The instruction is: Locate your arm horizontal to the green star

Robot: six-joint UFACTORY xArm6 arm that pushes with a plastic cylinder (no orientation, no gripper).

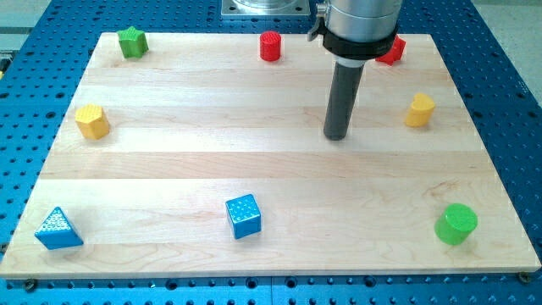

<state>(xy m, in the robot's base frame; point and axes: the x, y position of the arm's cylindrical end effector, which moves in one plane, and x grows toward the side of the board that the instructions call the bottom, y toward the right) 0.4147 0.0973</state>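
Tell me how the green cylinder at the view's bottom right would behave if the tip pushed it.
The green cylinder stands upright on a flat end, so it would probably slide rather than roll. It looks squat, so tipping seems unlikely. It sits close to the wooden board edge, so a push toward the view's right might send it off. My tip is well away.

Around the blue cube (pixel 244 215): blue triangle (pixel 58 229) to the view's left, green cylinder (pixel 456 224) right, yellow blocks (pixel 91 121) (pixel 419 110) and red blocks (pixel 270 46) (pixel 393 51) above.
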